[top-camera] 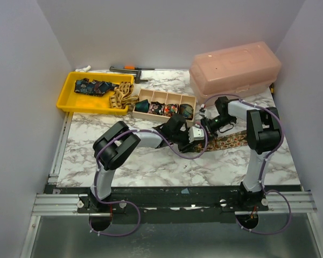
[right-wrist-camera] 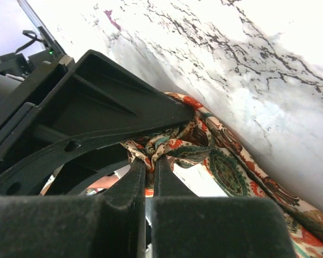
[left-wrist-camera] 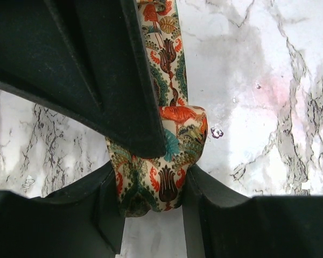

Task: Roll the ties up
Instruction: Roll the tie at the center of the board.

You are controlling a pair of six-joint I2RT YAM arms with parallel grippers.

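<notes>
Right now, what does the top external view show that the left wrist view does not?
Only top external: the yellow plastic tray of loose ties, the wooden divided box holding rolled ties, the translucent pink lidded box, and both arms meeting mid-table. Only left wrist: the left gripper clamped on the coiled end of the patterned cloth necktie, its orange and teal motifs legible. Both: that necktie lying on the white marble table.
</notes>
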